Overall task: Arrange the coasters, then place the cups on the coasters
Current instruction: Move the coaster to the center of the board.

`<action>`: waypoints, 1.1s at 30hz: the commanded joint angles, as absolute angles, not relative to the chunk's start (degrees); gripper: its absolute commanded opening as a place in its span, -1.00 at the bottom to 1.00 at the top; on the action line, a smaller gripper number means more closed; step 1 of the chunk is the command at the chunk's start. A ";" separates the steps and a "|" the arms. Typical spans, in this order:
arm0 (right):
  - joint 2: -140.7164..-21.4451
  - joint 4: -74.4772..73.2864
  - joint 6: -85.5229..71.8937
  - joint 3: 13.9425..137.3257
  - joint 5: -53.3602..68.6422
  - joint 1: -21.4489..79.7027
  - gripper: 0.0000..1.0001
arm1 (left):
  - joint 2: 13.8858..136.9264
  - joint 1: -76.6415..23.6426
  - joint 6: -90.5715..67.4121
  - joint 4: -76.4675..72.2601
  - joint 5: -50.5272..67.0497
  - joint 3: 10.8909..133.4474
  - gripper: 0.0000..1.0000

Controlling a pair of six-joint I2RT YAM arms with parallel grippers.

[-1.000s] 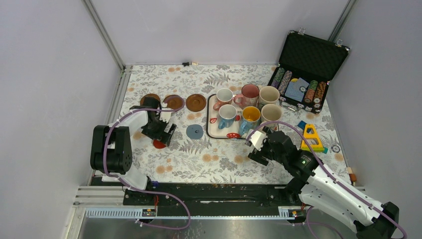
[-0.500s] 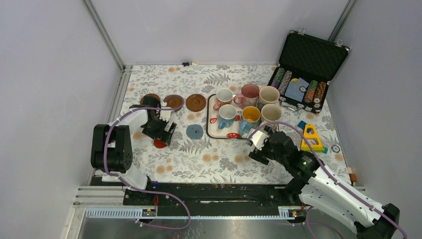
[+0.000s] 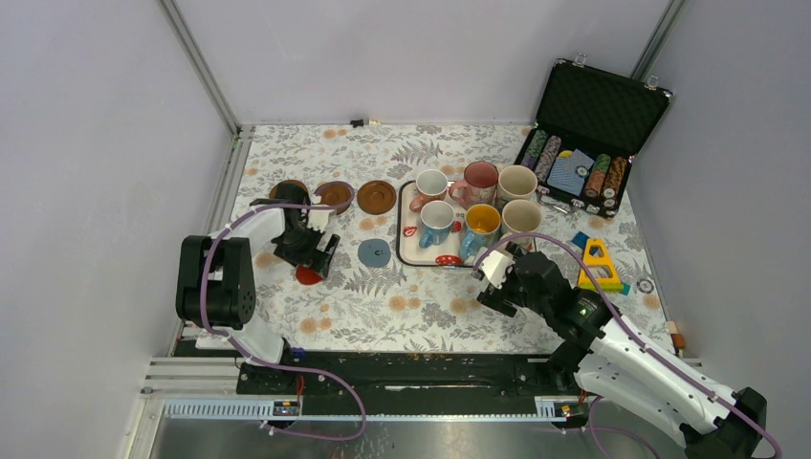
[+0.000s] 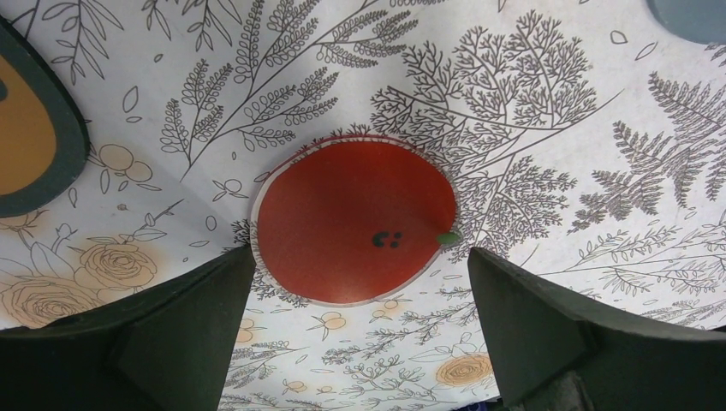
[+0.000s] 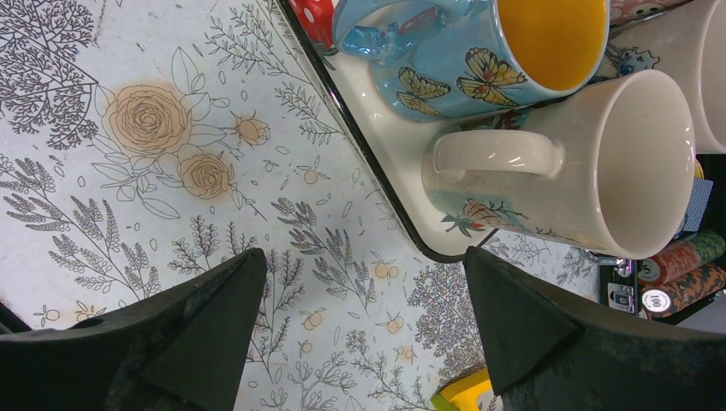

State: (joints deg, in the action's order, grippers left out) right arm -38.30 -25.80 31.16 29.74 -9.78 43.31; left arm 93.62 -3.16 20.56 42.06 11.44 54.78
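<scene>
A red coaster [image 4: 355,221] lies flat on the floral cloth, just ahead of my open left gripper [image 4: 360,257], whose jaws are spread wider than the disc and hold nothing. The same red coaster [image 3: 306,276] shows at the near side of that left gripper [image 3: 317,254]. A black coaster with an orange centre [image 4: 26,137] lies to its left, and a grey-blue coaster [image 3: 374,252] to its right. Three brown coasters [image 3: 377,197] sit in a row behind. Six cups stand on a white tray [image 3: 405,239]. My right gripper [image 5: 364,257] is open and empty, near the cream cup [image 5: 591,171] and blue cup [image 5: 479,51].
An open black case of poker chips [image 3: 583,163] stands at the back right. Yellow and blue shape blocks [image 3: 598,258] lie right of the tray. The tray's corner [image 5: 428,244] is just ahead of my right fingers. Enclosure walls bound the cloth on the left, back and right.
The left gripper has shifted very slightly toward the back of the table above the red coaster. The right arm and all cups and coasters are unmoved.
</scene>
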 commanded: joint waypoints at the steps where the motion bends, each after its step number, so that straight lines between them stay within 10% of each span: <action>1: -38.63 -24.13 30.79 30.31 -9.13 42.75 0.87 | 95.94 -3.32 21.53 41.01 14.27 55.51 0.98; 19: -40.96 -23.80 30.94 30.39 -10.10 42.75 0.86 | 97.54 -11.95 18.66 42.92 14.10 61.96 0.97; 33: -40.99 -23.54 30.94 30.45 -9.78 42.72 0.86 | 74.22 -12.02 43.72 49.10 14.37 53.23 0.98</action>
